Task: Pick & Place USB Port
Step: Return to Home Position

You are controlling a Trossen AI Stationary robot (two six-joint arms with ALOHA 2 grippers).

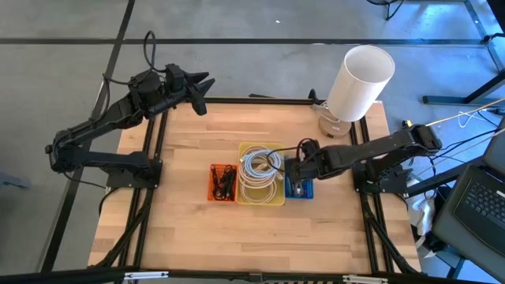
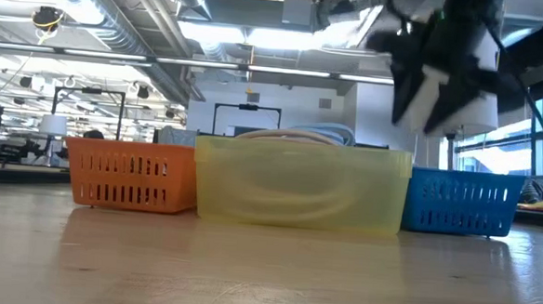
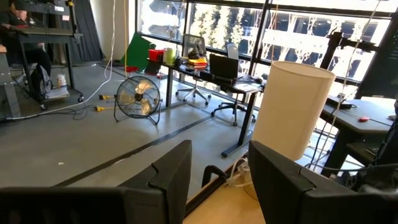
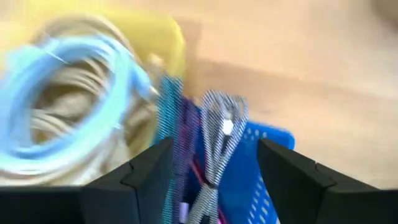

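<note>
Table (image 1: 189, 229), wood top, one; read as a dial from the high view, 12 o'clock being the far edge. Bins, three, in one row touching side by side just toward 6 o'clock of centre: orange bin (image 1: 223, 182) on the 9 o'clock side, yellow bin (image 1: 261, 175) in the middle, blue bin (image 1: 300, 189) on the 3 o'clock side. Contents: black usb cable (image 1: 224, 178), one bundle, in the orange bin; pale coiled cables (image 1: 259, 167) with one light blue usb cable (image 4: 93, 56) among them in the yellow bin, total count not readable; gray patterned usb cable (image 4: 221, 124), one, lying in the blue bin. Grippers, two. Right gripper (image 1: 290, 170) hangs over the blue bin on its 12 o'clock side, fingers spread apart and holding nothing, the gray patterned cable below the gap. Left gripper (image 1: 205, 95) is raised over the table edge at 11 o'clock, well apart from the bins, fingers likewise apart and empty. Lamp (image 1: 360, 83), one, white shade, at 2 o'clock.
</note>
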